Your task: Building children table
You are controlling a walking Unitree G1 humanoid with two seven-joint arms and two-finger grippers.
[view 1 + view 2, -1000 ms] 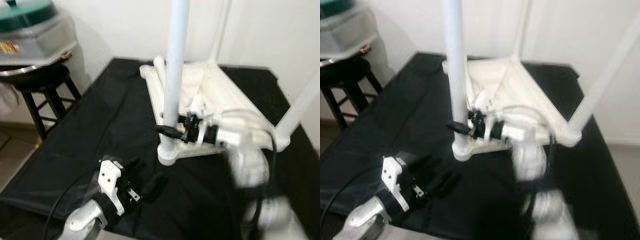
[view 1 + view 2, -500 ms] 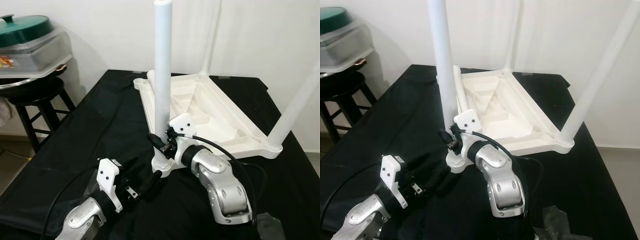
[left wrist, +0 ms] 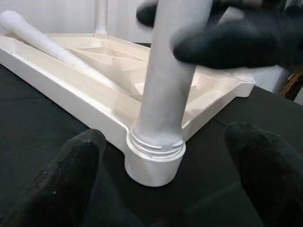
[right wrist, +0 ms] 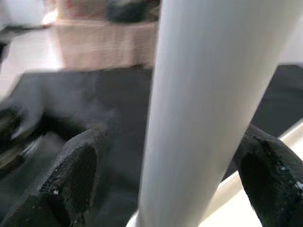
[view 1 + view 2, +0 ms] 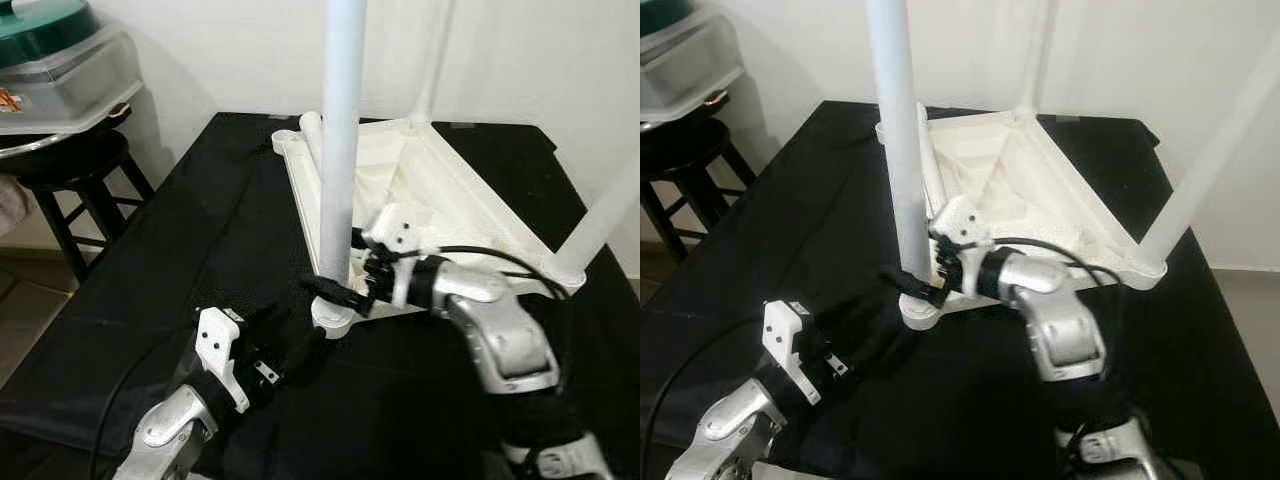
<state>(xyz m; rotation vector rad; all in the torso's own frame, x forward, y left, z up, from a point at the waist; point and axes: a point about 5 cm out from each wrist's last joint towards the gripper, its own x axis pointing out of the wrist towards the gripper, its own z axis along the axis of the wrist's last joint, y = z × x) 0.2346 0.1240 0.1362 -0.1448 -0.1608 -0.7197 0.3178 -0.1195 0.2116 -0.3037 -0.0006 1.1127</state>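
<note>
Legs upright: three (image 5: 340, 150); loose leg (image 3: 52, 45): one.

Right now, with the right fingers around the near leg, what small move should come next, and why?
Probably turn the leg further into its corner socket. The right gripper straddles the leg low down, threads show above the socket, and the left gripper waits open nearby above the black cloth.

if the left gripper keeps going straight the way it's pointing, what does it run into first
Most likely the round corner socket of the upturned white table top, where the upright leg is seated. The left gripper points straight at it with fingers open, and only black cloth lies between; the depth left is hard to judge.
</note>
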